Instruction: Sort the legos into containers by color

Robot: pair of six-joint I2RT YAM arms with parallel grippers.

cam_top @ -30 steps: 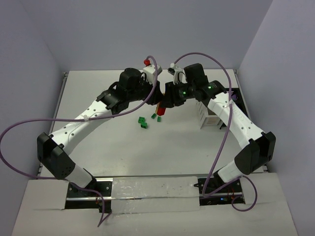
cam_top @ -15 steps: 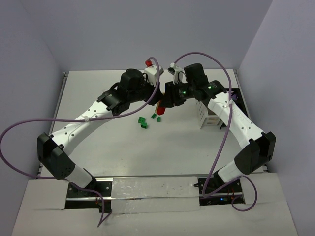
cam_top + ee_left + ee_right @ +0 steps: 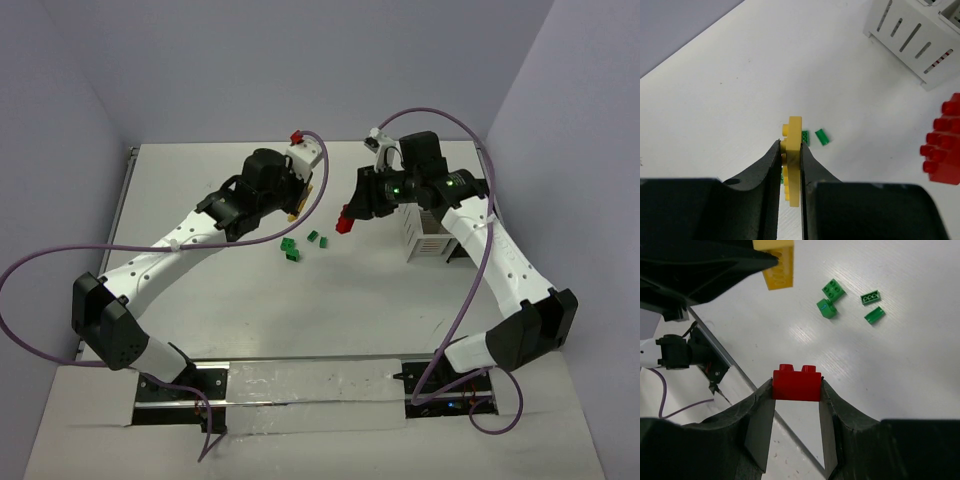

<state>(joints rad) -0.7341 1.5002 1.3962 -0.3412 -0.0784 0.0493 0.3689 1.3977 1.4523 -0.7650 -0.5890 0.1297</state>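
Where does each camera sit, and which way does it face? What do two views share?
Top external: above and behind the bases, facing down at the table; both arms show.
Left wrist: on that wrist, faces down past the left gripper, shut on the yellow lego.
Right wrist: on that wrist, faces down past the right gripper, shut on the red lego.
Shared: both wrist views show the green legos and each other's lego.

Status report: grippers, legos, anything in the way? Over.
Left gripper shut on yellow lego. Right gripper shut on red lego. Green legos loose on table; nothing seen blocking.
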